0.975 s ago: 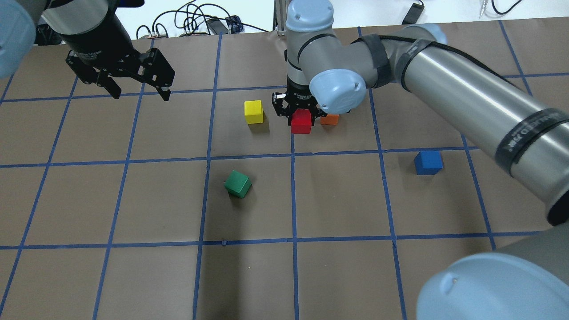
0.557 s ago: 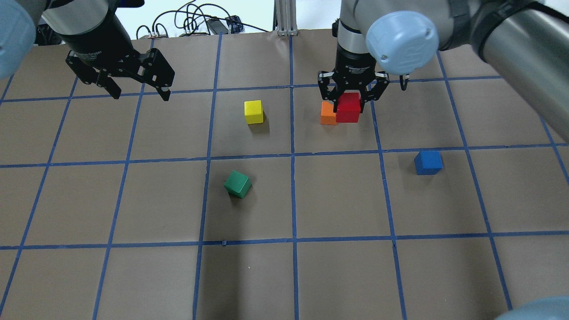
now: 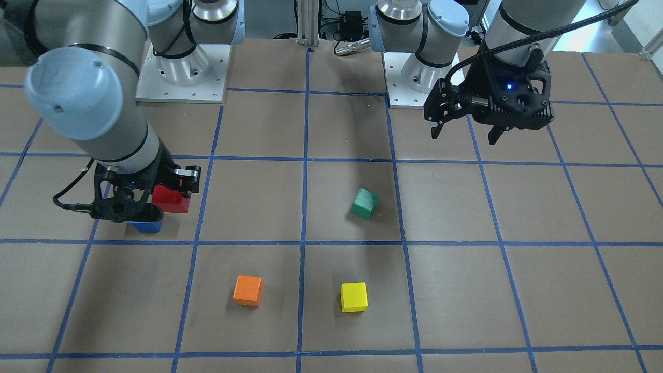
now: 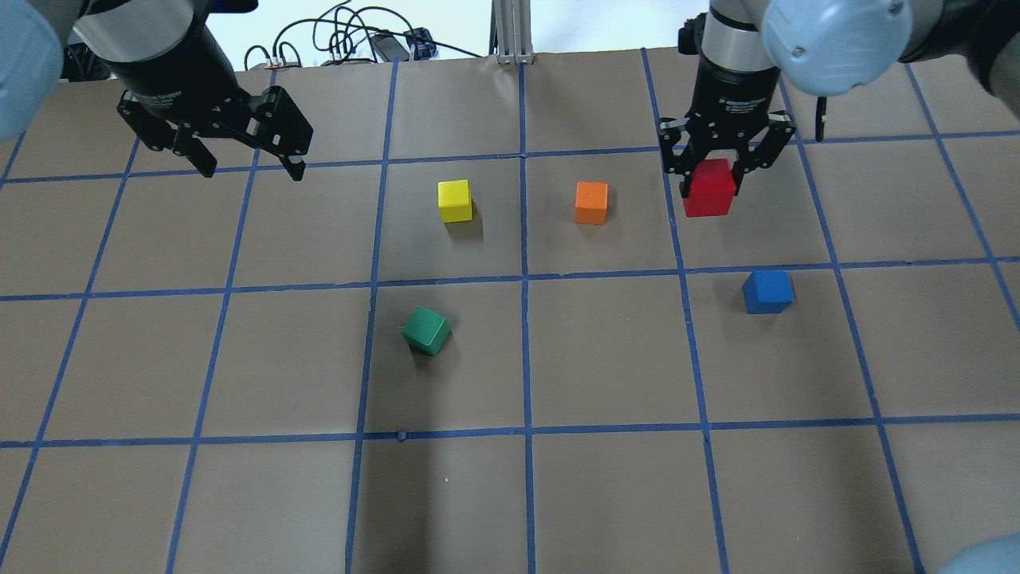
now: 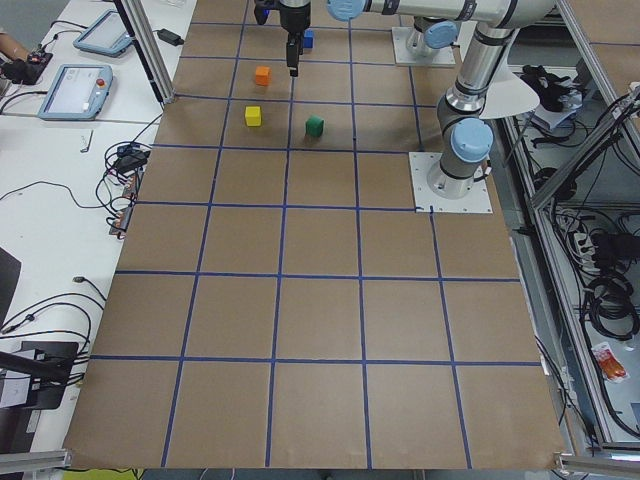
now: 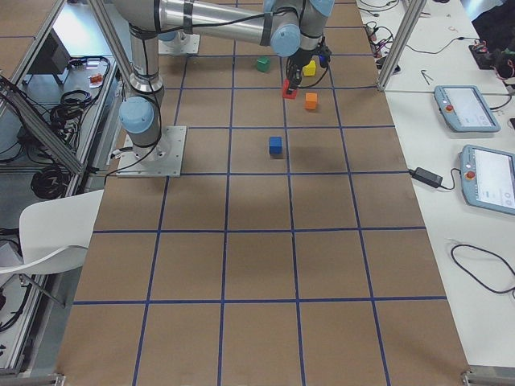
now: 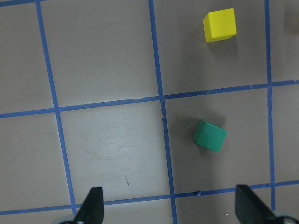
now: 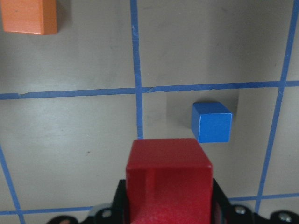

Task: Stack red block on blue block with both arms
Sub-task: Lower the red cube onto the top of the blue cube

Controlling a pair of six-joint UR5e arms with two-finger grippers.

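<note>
My right gripper (image 4: 712,182) is shut on the red block (image 4: 710,188) and holds it above the table, beyond and a little left of the blue block (image 4: 767,291). In the right wrist view the red block (image 8: 169,177) fills the lower middle, with the blue block (image 8: 211,122) on the paper ahead. In the front view the red block (image 3: 170,199) sits in the right gripper (image 3: 155,199) and the blue block (image 3: 147,225) is partly hidden behind it. My left gripper (image 4: 251,166) hangs open and empty over the far left.
An orange block (image 4: 590,202) and a yellow block (image 4: 455,200) lie on the far row. A tilted green block (image 4: 426,330) lies left of centre. Brown paper with blue tape lines covers the table (image 4: 606,478). Cables lie beyond the far edge.
My right gripper has carried the red block to the right, past the orange block and toward the blue block's square. The left arm has not moved.
</note>
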